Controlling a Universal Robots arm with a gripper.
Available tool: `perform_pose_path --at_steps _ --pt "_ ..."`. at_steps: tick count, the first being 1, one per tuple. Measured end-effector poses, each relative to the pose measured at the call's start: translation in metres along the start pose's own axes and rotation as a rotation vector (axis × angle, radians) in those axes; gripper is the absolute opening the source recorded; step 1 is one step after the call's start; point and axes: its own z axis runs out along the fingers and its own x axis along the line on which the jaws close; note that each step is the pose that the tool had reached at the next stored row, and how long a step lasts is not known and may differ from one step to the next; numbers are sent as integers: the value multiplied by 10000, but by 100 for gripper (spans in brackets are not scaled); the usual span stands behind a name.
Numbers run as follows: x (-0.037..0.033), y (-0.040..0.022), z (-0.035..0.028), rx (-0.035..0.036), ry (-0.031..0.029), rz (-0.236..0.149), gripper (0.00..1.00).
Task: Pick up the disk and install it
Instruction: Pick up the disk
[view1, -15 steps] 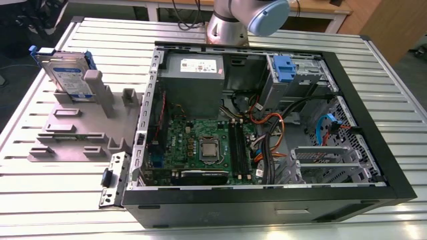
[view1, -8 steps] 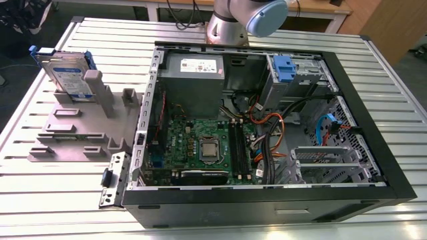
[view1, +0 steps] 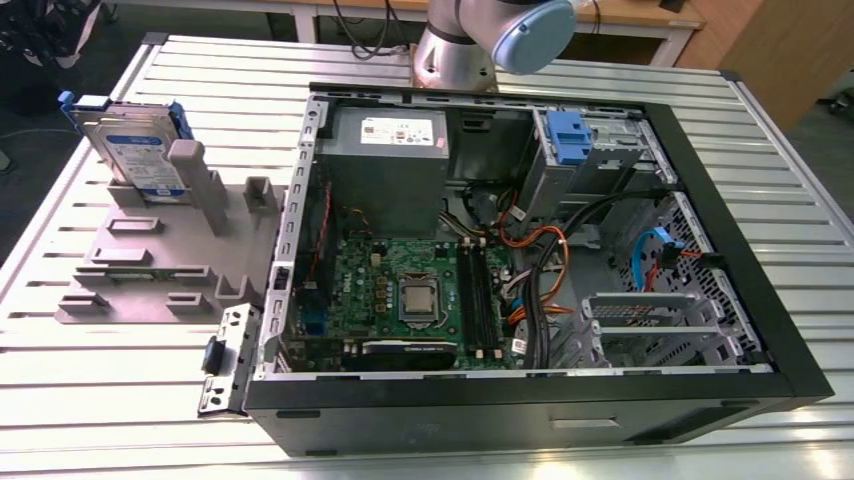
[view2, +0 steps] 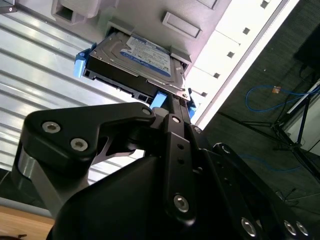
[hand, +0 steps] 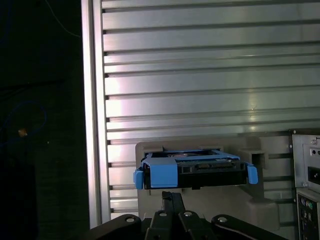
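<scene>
tool (hand: 171, 196) closed, just beside disk (hand: 200, 169) standing in grey holder (view1: 147, 272)

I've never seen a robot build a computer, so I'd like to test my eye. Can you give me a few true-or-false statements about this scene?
1. The disk stands in a grey holder outside the computer case. True.
2. The case is closed. False: its side is open and the motherboard shows.
3. The tool is carrying the disk. False: the disk sits in the holder, and the exterior view shows nothing gripping it.
4. A blue bracket sits inside the case. True.
</scene>
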Motion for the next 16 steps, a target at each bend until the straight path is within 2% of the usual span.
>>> perform_pose_path --at_steps 16 --pt "0 0 0 0 4 -80 11"
